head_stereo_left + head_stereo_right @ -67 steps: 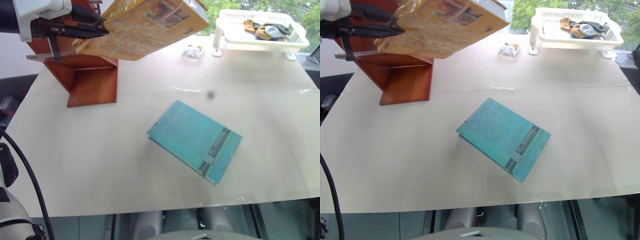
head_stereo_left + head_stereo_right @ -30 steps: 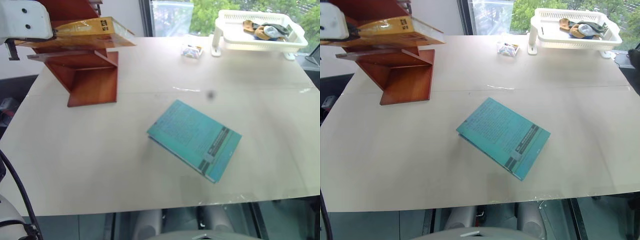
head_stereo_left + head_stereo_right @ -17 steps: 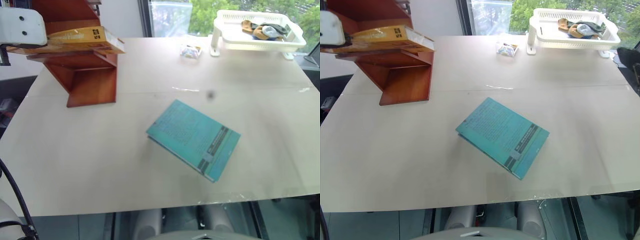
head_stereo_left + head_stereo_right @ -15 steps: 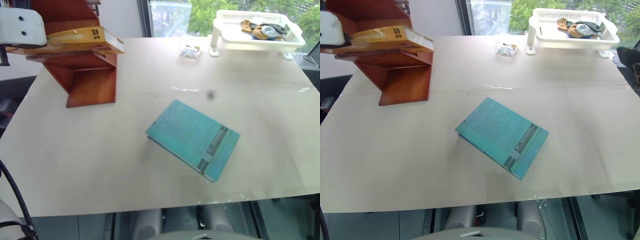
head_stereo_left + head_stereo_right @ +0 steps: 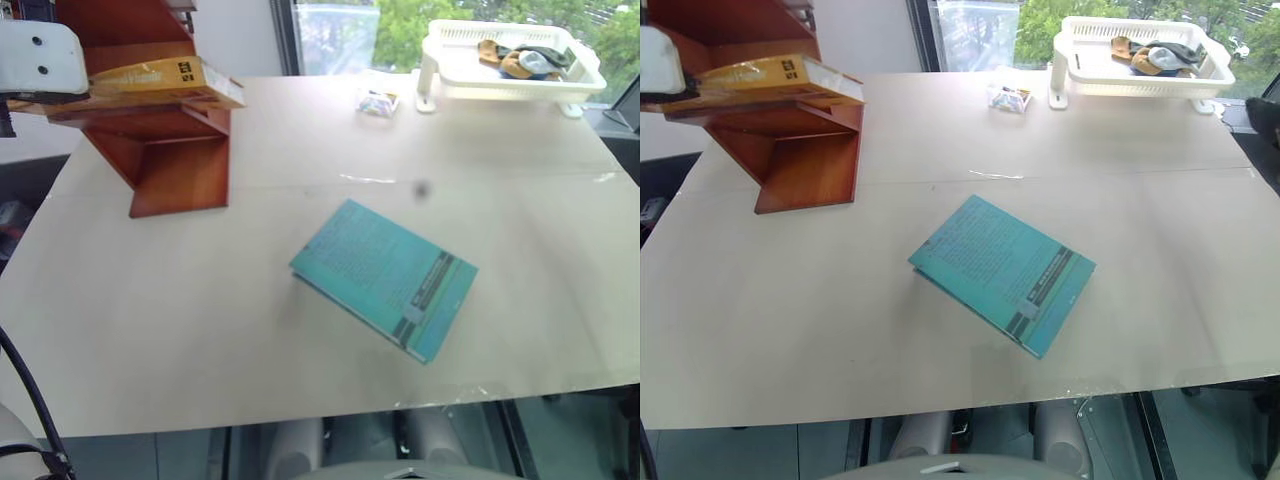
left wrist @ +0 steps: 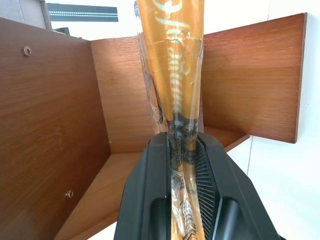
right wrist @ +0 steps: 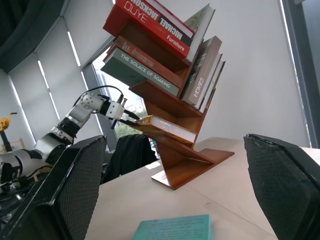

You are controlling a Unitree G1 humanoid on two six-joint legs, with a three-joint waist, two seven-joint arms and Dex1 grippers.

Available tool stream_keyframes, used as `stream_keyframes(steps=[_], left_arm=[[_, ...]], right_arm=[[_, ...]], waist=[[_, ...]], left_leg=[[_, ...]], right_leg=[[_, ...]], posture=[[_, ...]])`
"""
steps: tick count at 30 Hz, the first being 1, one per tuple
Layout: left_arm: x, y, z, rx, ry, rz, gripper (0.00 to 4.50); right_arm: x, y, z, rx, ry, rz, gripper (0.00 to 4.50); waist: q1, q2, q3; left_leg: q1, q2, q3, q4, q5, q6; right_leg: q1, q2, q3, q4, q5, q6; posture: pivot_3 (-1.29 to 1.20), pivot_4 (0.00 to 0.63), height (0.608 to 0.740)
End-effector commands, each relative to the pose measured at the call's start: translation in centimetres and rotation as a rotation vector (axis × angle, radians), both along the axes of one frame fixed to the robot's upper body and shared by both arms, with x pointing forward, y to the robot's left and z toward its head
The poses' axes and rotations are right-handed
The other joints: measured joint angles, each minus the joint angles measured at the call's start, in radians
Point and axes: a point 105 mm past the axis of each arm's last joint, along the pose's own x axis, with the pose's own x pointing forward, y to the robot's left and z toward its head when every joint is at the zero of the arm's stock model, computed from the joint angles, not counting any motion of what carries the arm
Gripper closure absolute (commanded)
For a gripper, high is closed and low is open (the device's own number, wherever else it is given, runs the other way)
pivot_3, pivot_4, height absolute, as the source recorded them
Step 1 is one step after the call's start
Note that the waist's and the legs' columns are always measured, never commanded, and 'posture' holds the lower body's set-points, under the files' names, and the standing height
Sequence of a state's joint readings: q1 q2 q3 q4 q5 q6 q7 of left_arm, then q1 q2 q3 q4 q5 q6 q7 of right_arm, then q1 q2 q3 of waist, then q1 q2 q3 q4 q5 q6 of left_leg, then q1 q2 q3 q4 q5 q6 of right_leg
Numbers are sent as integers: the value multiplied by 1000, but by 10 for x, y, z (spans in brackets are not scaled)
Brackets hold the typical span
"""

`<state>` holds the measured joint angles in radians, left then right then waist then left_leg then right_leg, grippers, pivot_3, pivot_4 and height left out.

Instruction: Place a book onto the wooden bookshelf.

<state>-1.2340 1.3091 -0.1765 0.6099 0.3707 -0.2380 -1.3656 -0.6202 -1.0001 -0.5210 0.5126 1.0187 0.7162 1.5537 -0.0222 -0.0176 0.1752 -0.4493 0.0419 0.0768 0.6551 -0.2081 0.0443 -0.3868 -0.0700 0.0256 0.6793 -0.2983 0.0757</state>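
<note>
A glossy yellow-orange paperback book (image 5: 165,82), wrapped in clear film, lies flat on a low board of the reddish-brown wooden bookshelf (image 5: 175,165), a unit of slanted side panels and flat boards at the counter's far left corner. The left claw (image 6: 181,150), two black ribbed fingers (image 6: 152,170), sits on either side of the book's near edge, the film creased between them; whether the fingers press the book or stand just clear of it cannot be told. In the right wrist view the upper boards carry further books, some leaning, some stacked flat, among them a red one (image 7: 150,20) and a grey-green one (image 7: 142,67). The right claw (image 7: 175,200) stands spread wide, its two mesh-textured black pads well apart, with nothing between them.

The counter (image 5: 250,340) is a smooth, matt beige surface. Near its middle lies one teal rectangular book (image 5: 385,278), flat and turned askew to the edges. At the far right corner stands one white slatted plastic basket (image 5: 510,75) on short legs, holding a small heap of crumpled brown and grey cloth (image 5: 520,60). Just beside it, toward the far edge's middle, lies one small clear wrapped packet (image 5: 379,101).
</note>
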Motion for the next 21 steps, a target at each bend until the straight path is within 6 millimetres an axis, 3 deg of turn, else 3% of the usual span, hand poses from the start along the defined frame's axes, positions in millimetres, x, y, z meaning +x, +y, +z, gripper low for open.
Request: stream_keyframes(steps=[1,2,3,5,14,21], left_arm=[[-9,9,5,4,4,45,1868],[-9,8,5,2,5,46,1567],[-10,8,4,-4,11,46,898],[-12,8,4,-5,14,49,37],[-17,18,9,13,-34,96,37],[-21,9,39,-71,-204,38,37]], right_arm=[[-15,-6,15,-17,-91,18,0],[-15,-7,14,-15,-90,13,0],[-16,-9,14,-12,-90,8,0],[-17,-11,13,-10,-92,-1,0],[-16,-11,14,-11,-98,-4,0],[-13,-9,15,-18,-102,-2,0]], waist=[[2,0,0],[4,0,0],[6,0,0],[8,0,0],[9,0,0],[9,0,0]], left_leg=[[0,0,0,0,0,0],[-1,0,0,0,0,0],[-1,0,0,0,0,0],[-1,0,0,1,0,0],[-1,0,0,1,0,0],[-1,0,-1,1,0,0]], right_leg=[[0,0,0,0,0,0],[0,0,-1,0,0,0],[0,0,-1,0,0,0],[0,0,-1,0,0,0],[0,0,-1,0,0,0],[0,0,-1,0,0,0]], posture=[[0,150,740],[0,150,740],[0,150,740],[0,150,740],[0,150,740],[0,150,740]])
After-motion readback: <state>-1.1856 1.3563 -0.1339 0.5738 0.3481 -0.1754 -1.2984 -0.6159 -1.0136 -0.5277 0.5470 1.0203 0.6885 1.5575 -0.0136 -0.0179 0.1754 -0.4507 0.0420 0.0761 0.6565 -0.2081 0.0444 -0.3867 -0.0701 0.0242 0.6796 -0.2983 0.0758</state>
